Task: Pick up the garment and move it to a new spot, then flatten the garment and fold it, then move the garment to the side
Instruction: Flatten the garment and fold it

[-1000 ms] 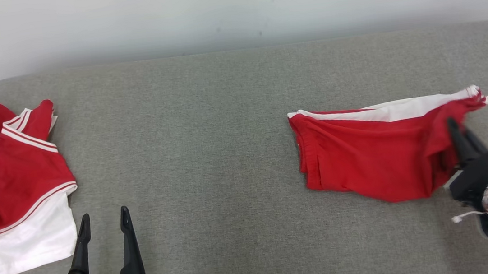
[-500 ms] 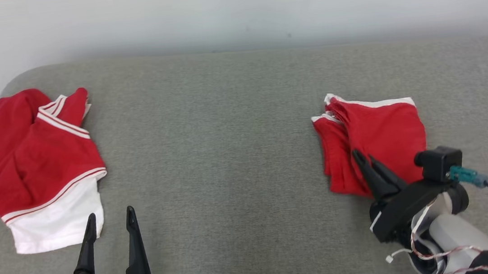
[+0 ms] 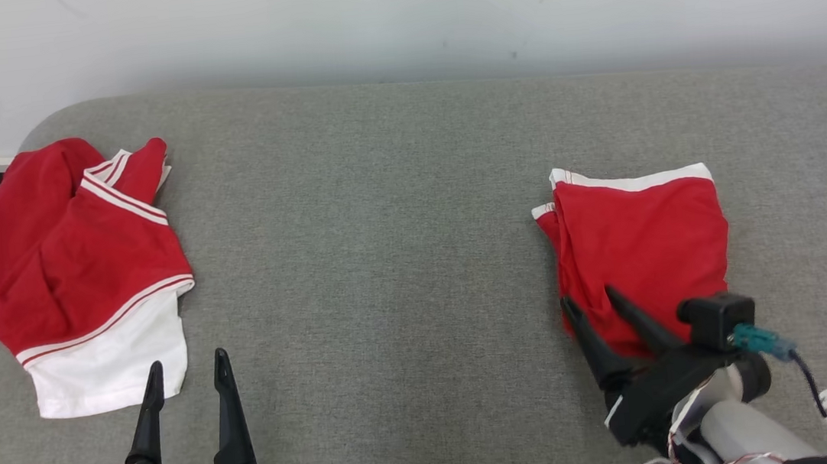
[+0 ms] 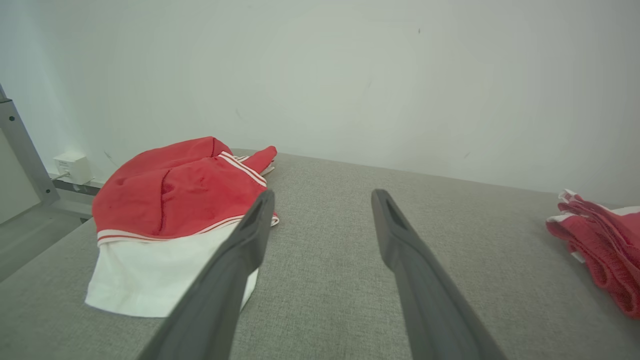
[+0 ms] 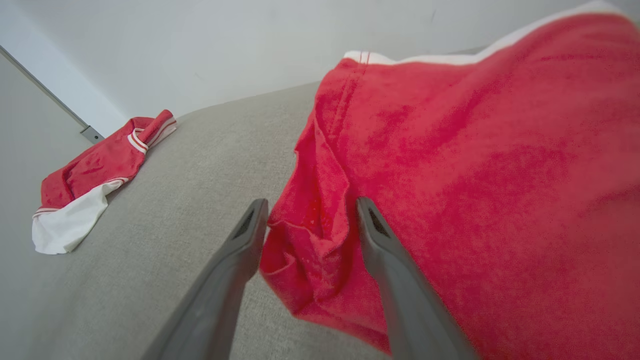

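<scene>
Nearest, at 7 o'clock in the head view, the left claw [image 3: 187, 359] hangs over the bench [image 3: 371, 267] with its fingers spread and nothing between them. At 5 o'clock the right claw [image 3: 588, 296] is also spread. Its fingers straddle the near-left corner of the folded garment [image 3: 645, 238], and the wrist view shows the cloth lying slack between them rather than pinched.

The garment itself lies at about 3 o'clock as a compact red packet, with its white band along the far edge. Further off, at 10 o'clock, a second red-and-white garment [image 3: 71, 260] lies rumpled near the bench's corner, well apart.

The fold looks finished and the packet sits off to the side, but this reads as a change of grip, not the closing step. The next move calls for lifting the right claw clear before moving it to the packet's right side to close again, so neither finger snags the loose corner and undoes the fold.
</scene>
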You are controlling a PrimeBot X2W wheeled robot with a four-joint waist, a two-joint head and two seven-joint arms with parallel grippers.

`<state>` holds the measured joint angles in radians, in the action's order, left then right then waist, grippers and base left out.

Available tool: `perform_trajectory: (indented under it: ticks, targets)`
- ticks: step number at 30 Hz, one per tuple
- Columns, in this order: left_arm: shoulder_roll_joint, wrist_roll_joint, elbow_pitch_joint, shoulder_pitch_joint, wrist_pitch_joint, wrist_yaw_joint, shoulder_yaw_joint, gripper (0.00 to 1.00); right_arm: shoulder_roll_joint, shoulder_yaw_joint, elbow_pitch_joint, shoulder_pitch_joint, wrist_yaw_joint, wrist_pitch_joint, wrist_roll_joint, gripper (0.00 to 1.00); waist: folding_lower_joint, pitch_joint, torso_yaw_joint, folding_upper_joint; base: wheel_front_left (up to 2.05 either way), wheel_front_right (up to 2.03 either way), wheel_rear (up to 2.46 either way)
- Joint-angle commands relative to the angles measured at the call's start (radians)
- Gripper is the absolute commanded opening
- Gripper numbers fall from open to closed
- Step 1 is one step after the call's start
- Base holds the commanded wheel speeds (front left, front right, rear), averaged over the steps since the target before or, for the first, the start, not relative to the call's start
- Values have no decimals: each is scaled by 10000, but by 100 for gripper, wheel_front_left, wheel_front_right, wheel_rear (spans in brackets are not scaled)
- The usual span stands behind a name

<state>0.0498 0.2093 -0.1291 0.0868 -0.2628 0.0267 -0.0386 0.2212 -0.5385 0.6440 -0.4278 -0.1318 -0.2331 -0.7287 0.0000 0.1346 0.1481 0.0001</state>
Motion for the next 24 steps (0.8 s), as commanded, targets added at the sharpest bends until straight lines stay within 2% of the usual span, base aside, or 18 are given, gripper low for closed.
perform_trajectory:
  ticks: [1, 5, 10, 14, 15, 16, 24]
  targets:
    - [15, -156, 1, -26, -30, 39, 40, 100, 176, 120, -152, -147, 24, -162, 261, 100, 0, -18, -124, -1, 0, 0, 0]
    - [19, -223, -28, -47, -30, 68, 128, 100, 476, 834, -820, -114, 23, -322, 544, 100, 0, -74, -316, -1, 0, 0, 0]
    - [15, -221, -10, 8, -30, 50, 22, 100, 746, 2559, -1755, 498, 24, -324, 1364, 100, 0, -110, -414, -1, 0, 0, 0]
    - [15, -217, -16, 38, -30, 63, -77, 100, 724, 3640, -2204, 976, 23, -329, 2244, 100, 0, -100, -392, -1, 0, 0, 0]
    - [15, -209, -2, 33, -30, 61, -90, 100, 663, 3820, -2226, 1127, 23, -327, 2373, 59, 0, -94, -384, -1, 0, 0, 0]
    - [15, -209, 6, 28, -30, 72, -106, 100, 587, 3974, -2232, 1253, 23, -326, 2445, 0, 0, -87, -375, -1, 0, 0, 0]
    - [14, -420, -99, 158, -30, 185, -190, 100, 223, 4321, -1565, 1182, 23, -314, 3329, 0, 0, 6, -241, -1, 0, 0, 0]
